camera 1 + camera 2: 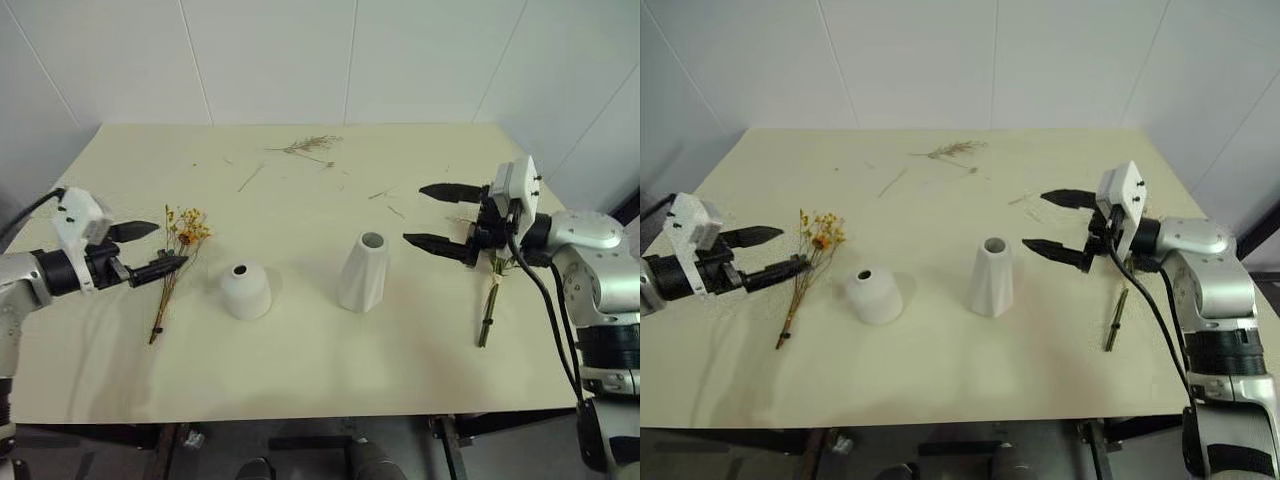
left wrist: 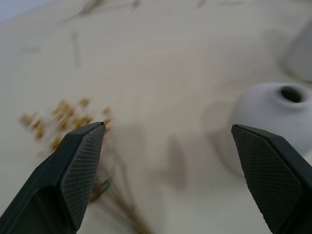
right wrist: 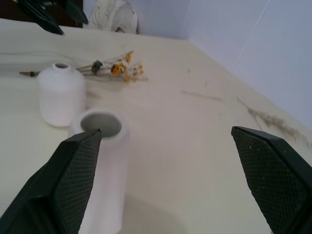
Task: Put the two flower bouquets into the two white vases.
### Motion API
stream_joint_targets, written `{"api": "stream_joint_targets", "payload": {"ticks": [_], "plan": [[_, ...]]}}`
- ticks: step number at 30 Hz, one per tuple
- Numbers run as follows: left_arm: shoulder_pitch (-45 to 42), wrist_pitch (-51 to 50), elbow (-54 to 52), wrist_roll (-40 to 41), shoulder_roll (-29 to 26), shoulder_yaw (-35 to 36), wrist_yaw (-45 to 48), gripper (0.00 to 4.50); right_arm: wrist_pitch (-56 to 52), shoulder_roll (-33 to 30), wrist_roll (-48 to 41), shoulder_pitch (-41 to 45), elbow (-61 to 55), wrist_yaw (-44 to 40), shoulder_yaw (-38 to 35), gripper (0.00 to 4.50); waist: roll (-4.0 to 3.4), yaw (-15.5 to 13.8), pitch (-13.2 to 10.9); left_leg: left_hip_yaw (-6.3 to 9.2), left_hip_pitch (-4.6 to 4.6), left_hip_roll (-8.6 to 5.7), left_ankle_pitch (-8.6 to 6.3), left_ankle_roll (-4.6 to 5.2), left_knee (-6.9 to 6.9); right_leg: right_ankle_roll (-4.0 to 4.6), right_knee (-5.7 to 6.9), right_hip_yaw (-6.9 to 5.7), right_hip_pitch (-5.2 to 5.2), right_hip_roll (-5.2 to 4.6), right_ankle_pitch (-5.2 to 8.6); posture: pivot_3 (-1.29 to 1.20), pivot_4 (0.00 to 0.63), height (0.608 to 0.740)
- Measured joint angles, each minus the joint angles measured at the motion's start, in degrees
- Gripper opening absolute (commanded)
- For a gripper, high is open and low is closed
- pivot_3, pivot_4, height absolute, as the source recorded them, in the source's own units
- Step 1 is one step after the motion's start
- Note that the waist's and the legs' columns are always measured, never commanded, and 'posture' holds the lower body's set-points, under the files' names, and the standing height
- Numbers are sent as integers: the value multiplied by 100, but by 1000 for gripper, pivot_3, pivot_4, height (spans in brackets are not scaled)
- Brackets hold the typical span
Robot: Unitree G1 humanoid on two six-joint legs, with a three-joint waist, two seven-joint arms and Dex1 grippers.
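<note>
The bouquet with small yellow blossoms lies at the table's left, its thin dark stems trailing toward the front edge. My left gripper hovers open just over its stems, nothing between the fingers. The short domed white vase stands right of it, and the taller cone vase stands mid-table. My right gripper is open above the table, right of the cone vase, pointing left. The second bouquet's green stems lie under that arm; its blooms are hidden.
A loose dried sprig and a few twigs lie toward the table's far side. White walls close off the back and the right side. The table's front edge is near me.
</note>
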State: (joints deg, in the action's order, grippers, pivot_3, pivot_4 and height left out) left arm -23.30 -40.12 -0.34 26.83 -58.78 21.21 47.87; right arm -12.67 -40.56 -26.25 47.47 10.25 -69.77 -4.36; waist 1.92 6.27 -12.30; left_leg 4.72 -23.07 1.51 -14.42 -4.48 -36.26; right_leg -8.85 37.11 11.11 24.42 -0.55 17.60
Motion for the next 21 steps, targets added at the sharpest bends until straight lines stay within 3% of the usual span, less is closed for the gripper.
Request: {"api": "stream_joint_targets", "payload": {"ticks": [4,7,13,21], "plan": [[-287,-1743,-402,102,-928,-423,-154,4426,36,103,-7,542,151,-444,212,4500,5,43,-2,13,-3,2,-2,-2,18,9,-9,-16,1,0,7,0,150,740],[-374,-2342,-445,-11,-1414,-1180,-46,4426,31,209,-31,565,347,-658,264,4500,-5,40,-5,22,-2,2,-2,-2,27,19,-8,-30,2,-1,16,0,150,740],[-1223,-3324,-268,-327,-1435,-2546,-155,4426,37,379,-45,506,339,-769,281,4500,-8,19,-9,54,-15,3,1,-7,16,31,19,-60,10,2,22,0,150,740],[-1628,-4355,312,-517,-733,-2814,-745,4426,-50,441,-168,149,-126,-707,241,4500,-8,18,-8,84,-11,3,8,-16,9,42,49,-83,10,8,28,0,150,740]]}}
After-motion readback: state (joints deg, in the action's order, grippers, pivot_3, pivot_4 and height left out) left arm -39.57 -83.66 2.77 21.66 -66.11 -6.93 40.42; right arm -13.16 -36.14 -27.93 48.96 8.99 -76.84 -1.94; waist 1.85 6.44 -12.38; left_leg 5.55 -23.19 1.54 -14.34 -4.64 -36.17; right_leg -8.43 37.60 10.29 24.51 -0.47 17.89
